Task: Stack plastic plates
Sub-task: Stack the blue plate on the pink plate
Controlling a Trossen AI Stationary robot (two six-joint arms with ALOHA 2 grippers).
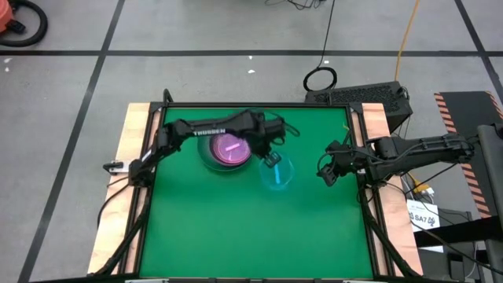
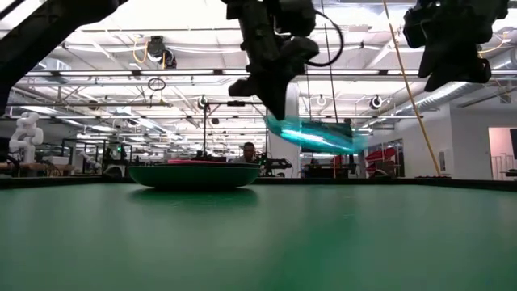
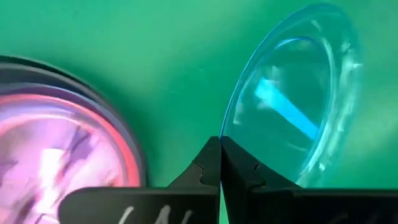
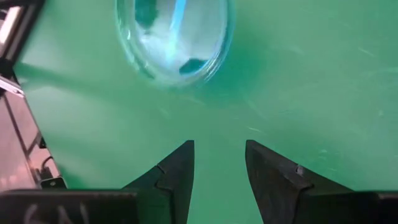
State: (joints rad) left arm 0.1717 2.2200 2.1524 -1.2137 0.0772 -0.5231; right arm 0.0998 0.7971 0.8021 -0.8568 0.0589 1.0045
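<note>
A stack of plates [image 1: 228, 149] rests on the green table, dark grey at the bottom [image 2: 194, 175] and pink on top [image 3: 56, 143]. My left gripper [image 1: 271, 157] [image 3: 221, 163] is just right of the stack and is shut on a translucent cyan plate [image 1: 277, 174] [image 2: 317, 134] [image 3: 292, 93], which is in the air. My right gripper [image 1: 324, 170] [image 4: 219, 165] hovers open over bare table to the right of the cyan plate [image 4: 174, 37], touching nothing. Other plates are not in view. My left gripper pinches the cyan plate's rim [image 3: 227, 134] between its two shut fingers, on the side nearest the stack. The fingers come from above, pointing down. The plate is lifted clear of the table, tilted, its free side [image 2: 355, 145] lower and reaching away from the fingers.
Green table [image 1: 251, 228] lies open near and to the right of the stack. Wooden side boards [image 1: 130, 157] and a dark frame edge the mat. Cables and a dark box [image 1: 361, 96] sit beyond the far edge. A person shows far off in the room [image 2: 249, 151].
</note>
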